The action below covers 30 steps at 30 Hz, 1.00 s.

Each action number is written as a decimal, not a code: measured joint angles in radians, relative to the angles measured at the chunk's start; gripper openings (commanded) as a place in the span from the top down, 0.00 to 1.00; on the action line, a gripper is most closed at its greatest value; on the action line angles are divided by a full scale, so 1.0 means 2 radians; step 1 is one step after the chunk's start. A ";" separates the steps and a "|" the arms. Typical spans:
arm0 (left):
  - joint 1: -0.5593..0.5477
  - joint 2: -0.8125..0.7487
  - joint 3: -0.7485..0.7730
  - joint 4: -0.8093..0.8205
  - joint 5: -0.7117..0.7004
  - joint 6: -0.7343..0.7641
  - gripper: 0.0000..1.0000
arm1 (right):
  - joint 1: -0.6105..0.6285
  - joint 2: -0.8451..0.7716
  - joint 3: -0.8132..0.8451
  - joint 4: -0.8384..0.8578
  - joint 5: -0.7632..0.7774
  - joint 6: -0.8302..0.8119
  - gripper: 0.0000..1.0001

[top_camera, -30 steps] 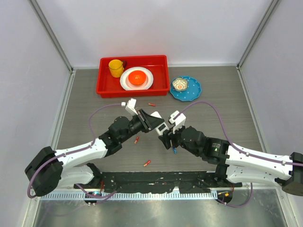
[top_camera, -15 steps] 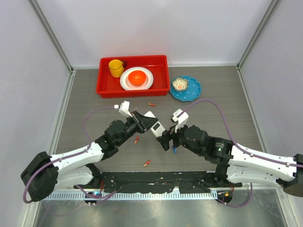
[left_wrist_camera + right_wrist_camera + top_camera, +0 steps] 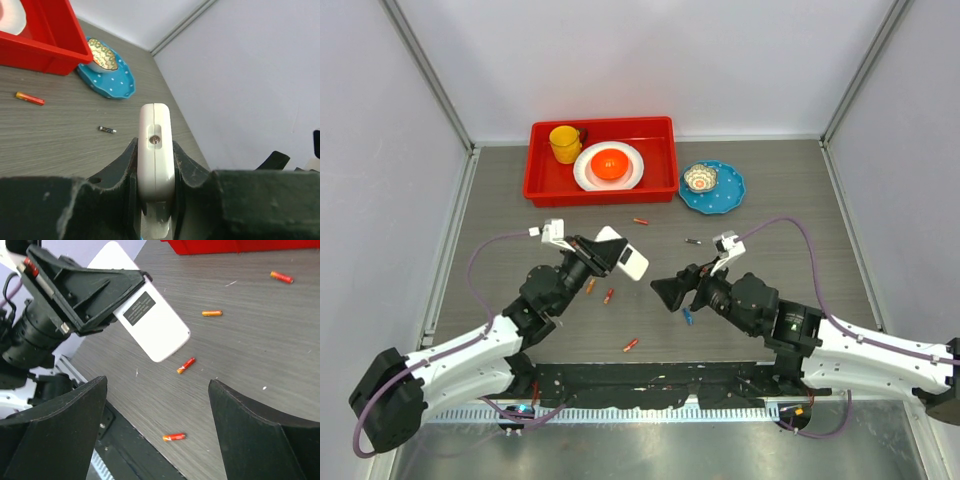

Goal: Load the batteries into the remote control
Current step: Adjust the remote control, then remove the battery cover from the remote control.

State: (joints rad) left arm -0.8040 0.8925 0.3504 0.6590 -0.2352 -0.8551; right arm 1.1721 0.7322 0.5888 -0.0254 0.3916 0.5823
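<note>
**Q:** Where is the remote control (image 3: 628, 262) shown?

**A:** It is shown raised off the tabletop (image 3: 800, 210), left of the centre. Its middle is clamped in the left gripper (image 3: 609, 254), whose fingers are pressed against its two broad faces. A plain white side carrying a dark label is turned toward the right wrist camera.

**Q:** How is the other claw set?

**A:** The right gripper (image 3: 666, 291) is seen with its jaws spread wide and nothing between them. It is pointed at the remote control from the right and kept apart from it.

**Q:** Where are the batteries placed?

**A:** The batteries are scattered loose on the tabletop:
- An orange battery (image 3: 640, 220) is laid just in front of the red tray (image 3: 603, 192).
- A dark battery (image 3: 693, 241) is found near the centre.
- Two red-orange batteries (image 3: 609, 295) are seen below the remote control.
- A red battery (image 3: 631, 345) is placed toward the near edge.
- A blue battery (image 3: 687, 318) is seen just beside the right gripper.

**Q:** What else is carried by the tabletop?

**A:** The red tray is set at the far edge, left of centre, and is loaded with a yellow cup (image 3: 564, 143) and a white plate (image 3: 588, 176) under an orange bowl (image 3: 610, 163). A blue plate (image 3: 728, 196) with a small patterned dish (image 3: 700, 178) on it is placed just right of the tray
</note>
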 measured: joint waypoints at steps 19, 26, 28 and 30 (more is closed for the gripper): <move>0.000 0.010 -0.037 0.088 -0.018 -0.041 1.00 | -0.126 0.105 -0.095 0.242 -0.152 0.233 0.20; 0.000 0.029 -0.042 0.110 -0.013 -0.071 1.00 | -0.127 0.139 -0.094 0.278 -0.194 0.237 0.25; 0.000 0.029 -0.043 0.112 -0.013 -0.076 1.00 | -0.127 0.142 -0.094 0.283 -0.199 0.238 0.28; 0.000 0.029 -0.043 0.113 -0.013 -0.080 1.00 | -0.129 0.144 -0.094 0.290 -0.202 0.239 0.32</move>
State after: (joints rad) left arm -0.8040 0.9501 0.2638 0.8860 -0.2604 -1.0149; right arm 0.9142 1.0203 0.4015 0.5537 -0.0132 1.0607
